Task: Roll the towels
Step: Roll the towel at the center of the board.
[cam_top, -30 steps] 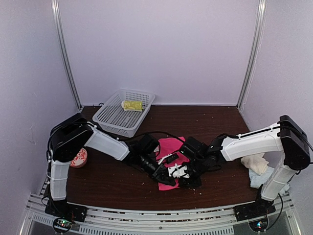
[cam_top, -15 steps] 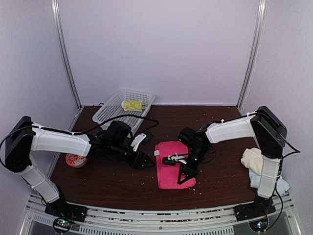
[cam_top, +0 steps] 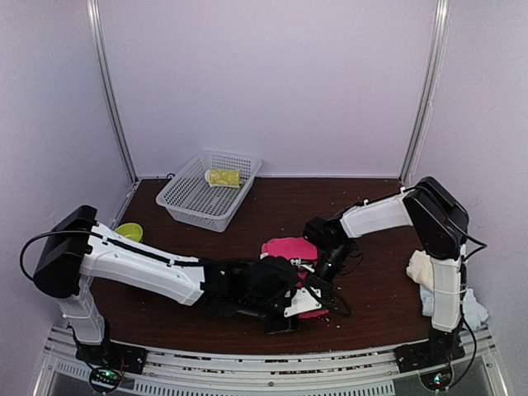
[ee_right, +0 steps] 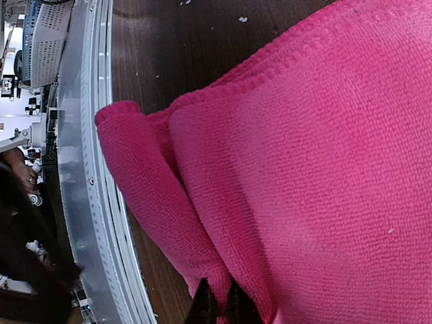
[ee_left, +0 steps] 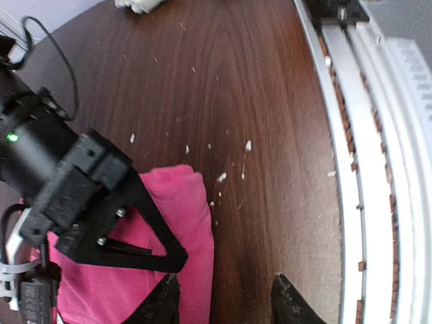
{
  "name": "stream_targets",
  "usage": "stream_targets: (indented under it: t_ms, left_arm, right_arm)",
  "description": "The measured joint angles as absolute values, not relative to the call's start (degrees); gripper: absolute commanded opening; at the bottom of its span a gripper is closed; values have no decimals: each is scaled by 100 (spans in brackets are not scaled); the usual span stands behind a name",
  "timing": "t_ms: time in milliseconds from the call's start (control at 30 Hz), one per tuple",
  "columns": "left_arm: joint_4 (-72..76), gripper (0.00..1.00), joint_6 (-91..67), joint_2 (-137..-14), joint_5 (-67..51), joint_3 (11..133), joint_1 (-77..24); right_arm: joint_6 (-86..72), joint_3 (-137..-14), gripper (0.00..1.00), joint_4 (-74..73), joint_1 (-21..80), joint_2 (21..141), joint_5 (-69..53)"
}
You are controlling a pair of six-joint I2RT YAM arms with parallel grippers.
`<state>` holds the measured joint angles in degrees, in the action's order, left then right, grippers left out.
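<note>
The hot-pink towel [cam_top: 289, 247] lies mid-table, partly under both arms, and fills the right wrist view [ee_right: 304, 169]. My right gripper [ee_right: 219, 305] [cam_top: 323, 289] is shut on a doubled fold at the towel's edge. My left gripper [ee_left: 226, 304] [cam_top: 330, 305] reaches across from the left and is open. One fingertip is over the pink towel's [ee_left: 182, 216] edge, the other over bare table. A rolled lime-yellow towel [cam_top: 223, 177] lies in the basket. Cream [cam_top: 422, 268] and pale-blue [cam_top: 477, 307] towels sit at the far right.
A white mesh basket [cam_top: 191, 198] stands at the back left. A lime-green round object [cam_top: 128, 233] sits near the left arm's shoulder. The metal rail [ee_left: 364, 175] runs along the table's near edge, close to both grippers. Crumbs dot the wood.
My left arm has swung from left of the pink towel to across its near edge, jaws slightly wider. The right gripper stays shut, and the towel is now partly hidden by the left arm.
</note>
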<state>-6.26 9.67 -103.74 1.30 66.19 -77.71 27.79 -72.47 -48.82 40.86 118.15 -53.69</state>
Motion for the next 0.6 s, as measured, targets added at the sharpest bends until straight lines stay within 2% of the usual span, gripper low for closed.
stream_targets:
  t_ms: [133,467,600]
  left_arm:
    - [-829,51,1514,-10916,534,6698,-7791]
    - [-862,49,1962,-11332,1258,6799,-7795]
    - [-773,43,2010,-11373,1400,6803,-7795]
  right_arm:
    - [2783,-7255,0,-4906,4062,11850,-5430]
    - [2794,-7290,0,-4958,4034,11928,-5548]
    - [2823,-7295,0,-4980,4014,11955,-5599]
